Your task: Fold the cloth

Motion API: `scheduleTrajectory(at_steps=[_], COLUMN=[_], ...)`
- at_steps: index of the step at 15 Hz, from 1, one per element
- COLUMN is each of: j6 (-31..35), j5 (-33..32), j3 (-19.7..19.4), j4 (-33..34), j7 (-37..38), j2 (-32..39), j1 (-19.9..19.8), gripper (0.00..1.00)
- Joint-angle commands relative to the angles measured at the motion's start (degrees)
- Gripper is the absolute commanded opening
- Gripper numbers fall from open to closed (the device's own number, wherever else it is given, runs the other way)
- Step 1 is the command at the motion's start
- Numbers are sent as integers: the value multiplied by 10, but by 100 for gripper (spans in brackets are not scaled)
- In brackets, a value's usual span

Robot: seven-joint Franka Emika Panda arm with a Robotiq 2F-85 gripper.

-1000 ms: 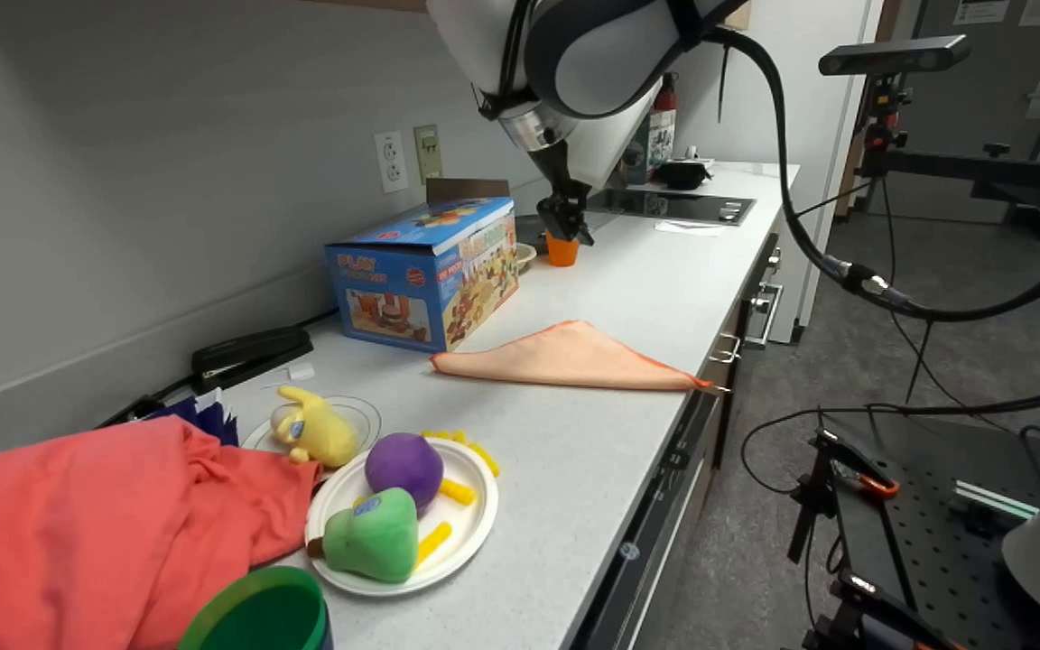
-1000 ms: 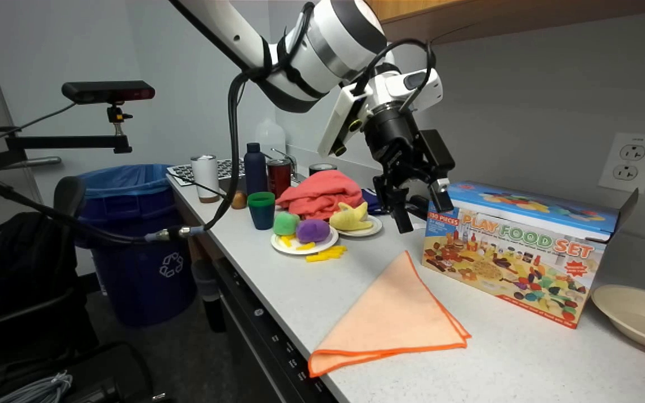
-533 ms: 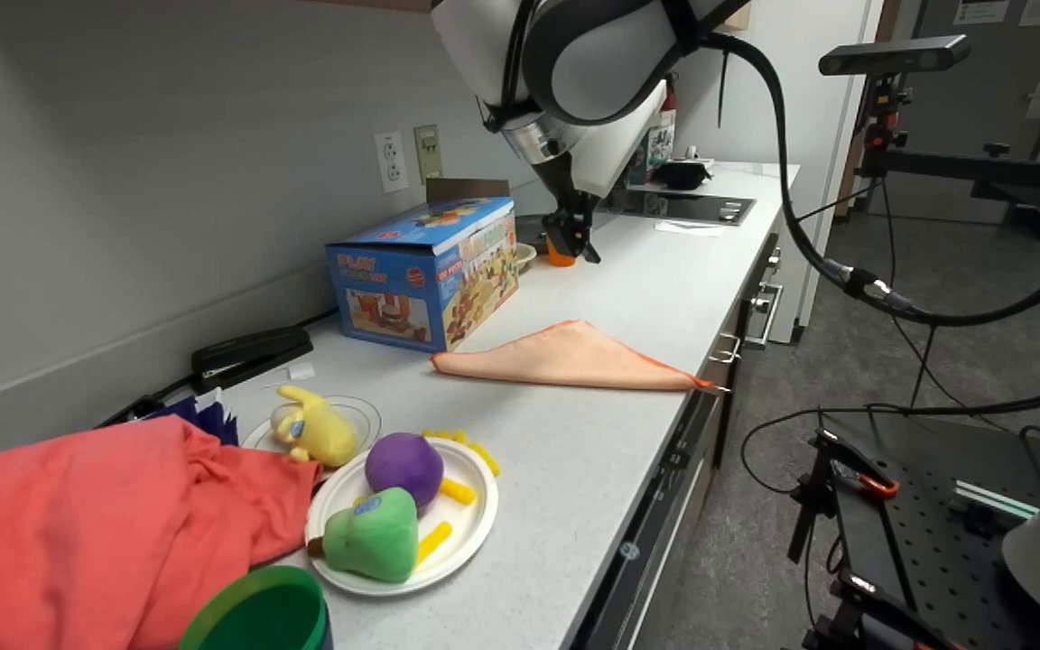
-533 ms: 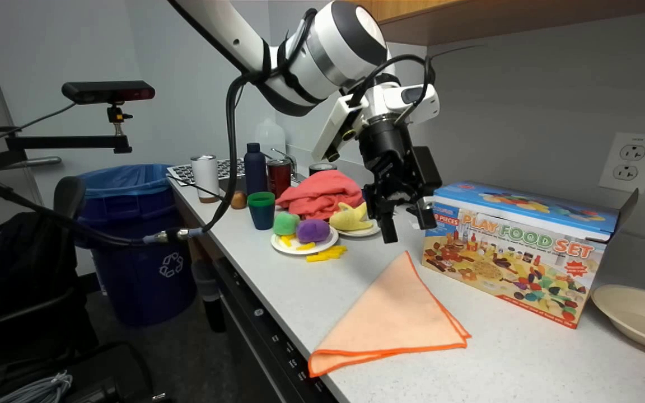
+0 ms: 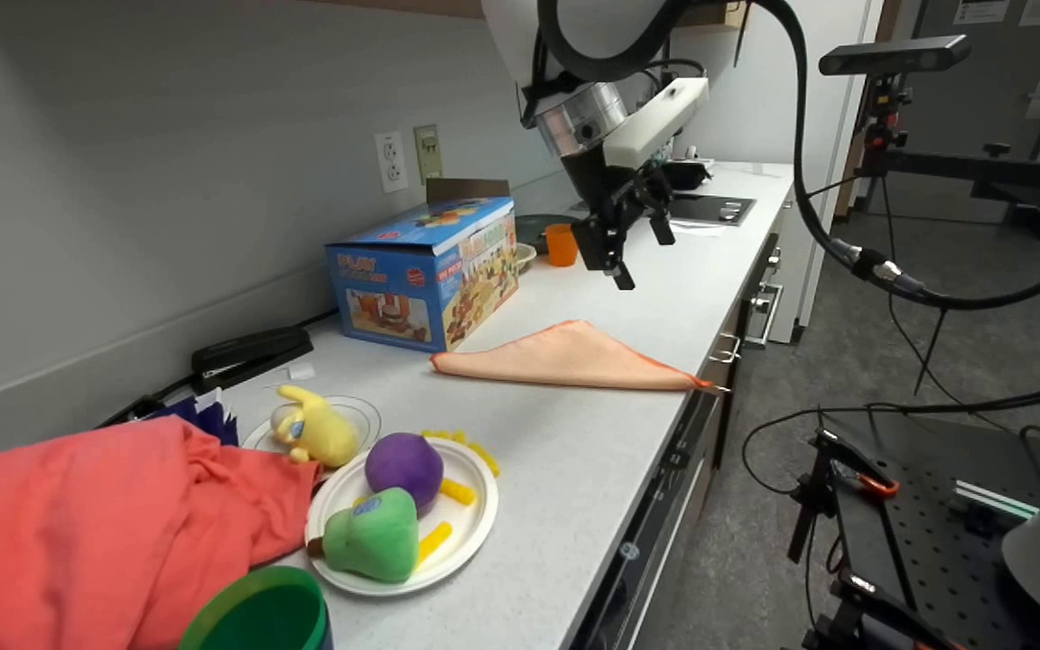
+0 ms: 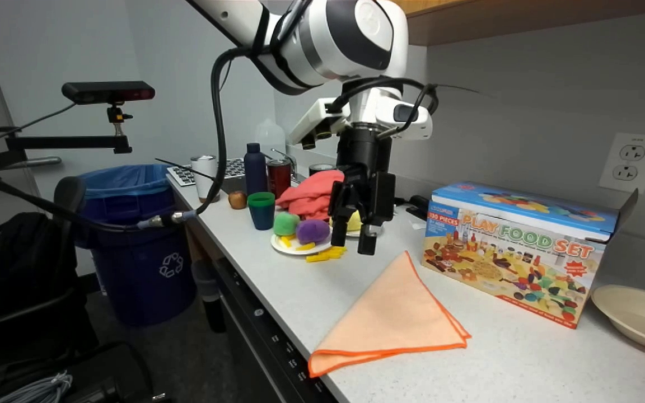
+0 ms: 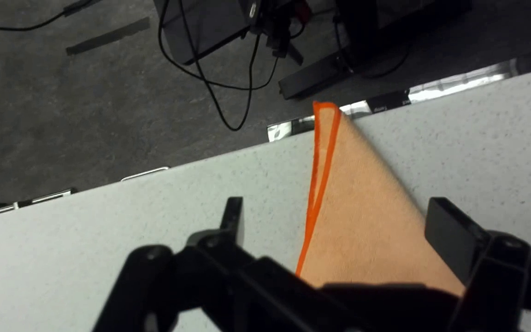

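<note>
The cloth is peach with orange edging and lies folded in a rough triangle on the counter, in both exterior views (image 5: 570,357) (image 6: 395,313). A narrow corner of it reaches just past the counter's front edge, and its two orange edges lie slightly apart there, as the wrist view (image 7: 367,216) shows. My gripper is open and empty above the counter, clear of the cloth, in both exterior views (image 5: 645,259) (image 6: 352,245). In the wrist view the cloth shows between and below the spread fingers of the gripper (image 7: 339,219). The gripper's body hides the rest of the cloth there.
A blue play food box (image 6: 513,252) stands by the wall beside the cloth. A white plate (image 5: 475,533) with toy food, a coral fabric heap (image 5: 105,533) and a green cup (image 5: 258,609) are further along. An orange cup (image 5: 561,246) and a beige bowl (image 6: 641,316) stand beyond the box.
My gripper has turned but is still tilted, and has shifted away from the box, toward the counter's front edge. The cloth has not moved.
</note>
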Motion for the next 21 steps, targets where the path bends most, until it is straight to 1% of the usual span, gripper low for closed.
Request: scheduleTrajectory(at_steps=[1,3,5,6,7,12,17,21], j6=[13,30,46,21,25,25,88,140], j5=[44,55,51,38,37,37,51,71], j3=[-7,-13,-18,-11,-12,-10,-14,-20], j4=[-69,-100,-124,-89,-97,-95,-141,-184], j7=[-49,-63,-62,-46,-46,-45,-75,-115], j2=[-57,-69,-70,-49,-50,-49,-66,-78], j1=[-17,-26,-34,-27,-29,-29,-32,-37], gripper=[100,100,100,100,100,100,100,100])
